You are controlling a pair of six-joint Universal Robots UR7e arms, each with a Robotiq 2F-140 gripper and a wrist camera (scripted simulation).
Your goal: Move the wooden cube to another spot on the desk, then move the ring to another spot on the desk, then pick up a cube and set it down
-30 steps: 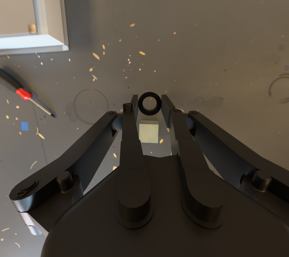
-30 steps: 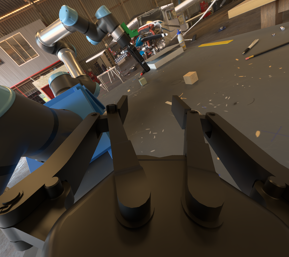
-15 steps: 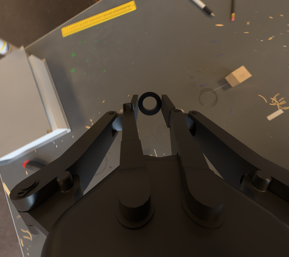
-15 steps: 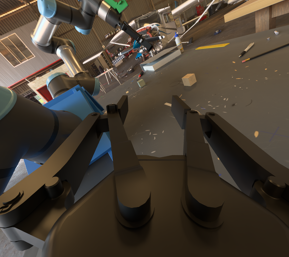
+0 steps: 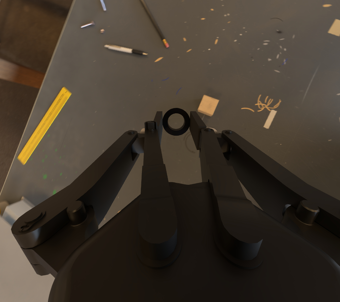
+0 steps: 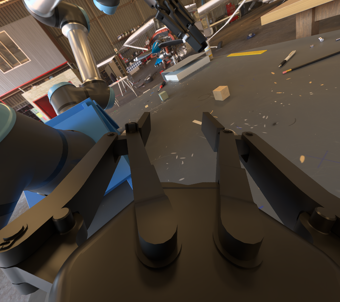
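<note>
Step in hand: the ring move, judged from the grip; the left gripper (image 5: 176, 121) carries the small black rubber ring (image 5: 176, 121) high above the grey desk (image 5: 230, 65).
Left gripper: closed on the ring, its pads touching the ring's two sides, the hole facing the left wrist camera at frame centre.
Right gripper (image 6: 175, 128): jaws wide apart, nothing between them, low over the desk in the lower half of the right wrist view.
Pale wooden cube (image 5: 208, 105): on the desk just right of centre in the left wrist view, apart from the ring; right of centre in the right wrist view.
Pale green cube (image 6: 163, 95): on the desk at centre of the right wrist view, left of the wooden cube, well apart from it.
Clutter: yellow ruler (image 5: 44, 125) at left, black pencil (image 5: 152, 19) and white pen (image 5: 125, 49) in the upper left, metal screws (image 5: 88, 24) near the desk edge.
Next move calls for: lowering to a bare patch away from the wooden cube, probably, then spreading the jaws once the ring rests on the desk.
Left to do: a cube pick and set-down.
</note>
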